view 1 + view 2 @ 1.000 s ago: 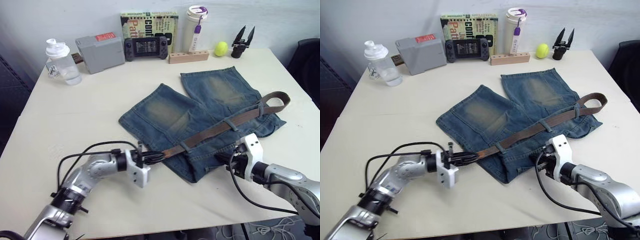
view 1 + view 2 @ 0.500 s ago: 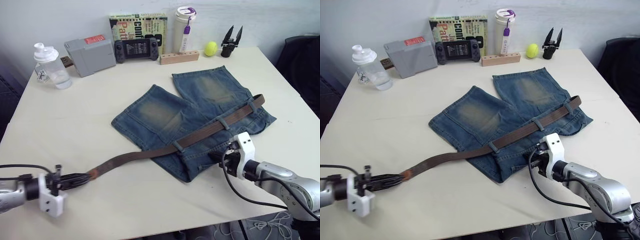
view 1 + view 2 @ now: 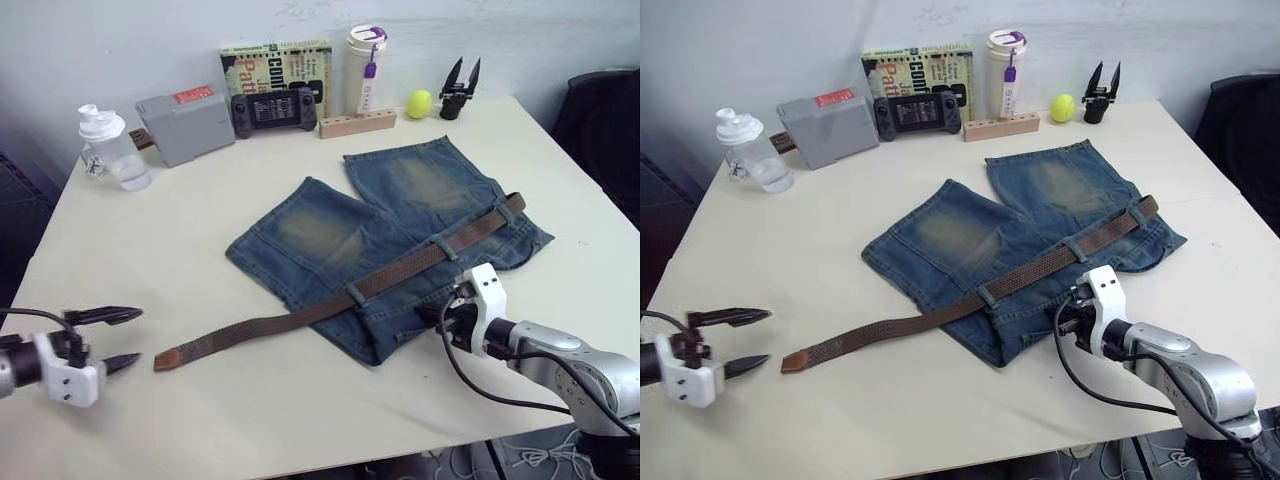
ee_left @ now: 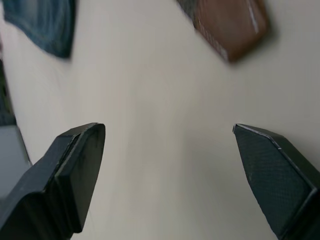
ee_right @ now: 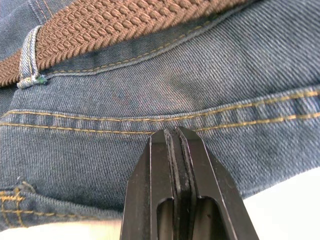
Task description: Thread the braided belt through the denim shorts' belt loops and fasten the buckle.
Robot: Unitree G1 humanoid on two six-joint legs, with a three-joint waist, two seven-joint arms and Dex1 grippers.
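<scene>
A pale table (image 3: pixel 250 420) holds the shorts (image 3: pixel 390 240) in the middle. The belt (image 3: pixel 300 318) runs through the loops (image 3: pixel 357 296) on the waistband, and its dark tip lies flat on the bare table, just beside the left gripper (image 3: pixel 112 340) — spread wide, holding nothing. The right gripper (image 5: pixel 175 137) is pressed together, its tips on the denim just below the belt — whether it pinches cloth is hard to tell
</scene>
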